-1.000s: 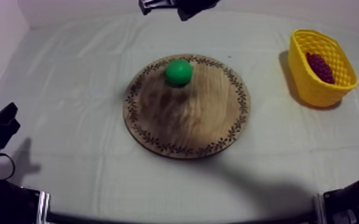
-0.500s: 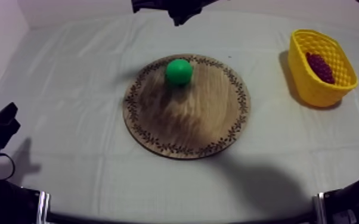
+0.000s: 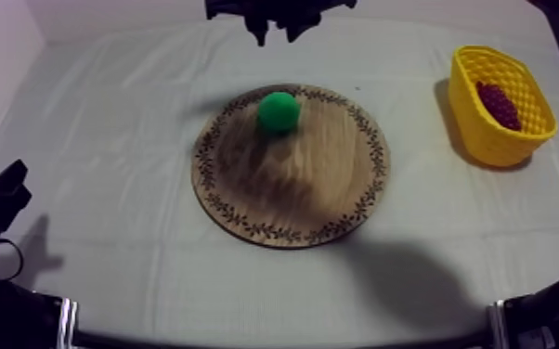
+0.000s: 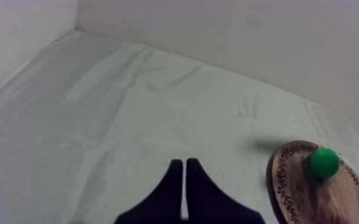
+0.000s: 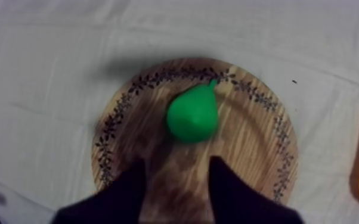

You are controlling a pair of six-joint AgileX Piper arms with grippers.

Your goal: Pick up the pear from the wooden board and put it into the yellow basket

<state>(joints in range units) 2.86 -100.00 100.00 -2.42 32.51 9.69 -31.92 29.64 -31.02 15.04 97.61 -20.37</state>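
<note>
Approach step here: right gripper (image 5: 178,167) hovers over the round wooden board with the patterned rim (image 5: 259,173), black fingers (image 5: 128,190) apart, empty. The green toy pear (image 5: 192,113) sits on the board just ahead of them. Next I'd say it needs lowering around the pear, then closing

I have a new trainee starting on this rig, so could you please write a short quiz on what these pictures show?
1. True or false: the green toy pear already lies in the yellow plastic basket.
2. The fingers of the right hand are: A) shut on the pear, B) open, C) shut together on nothing.
3. Fill in: the basket holds a bunch of dark red toy ____.
Key: 1 false, it lies on the round wooden board; 2 B; 3 grapes.
</note>
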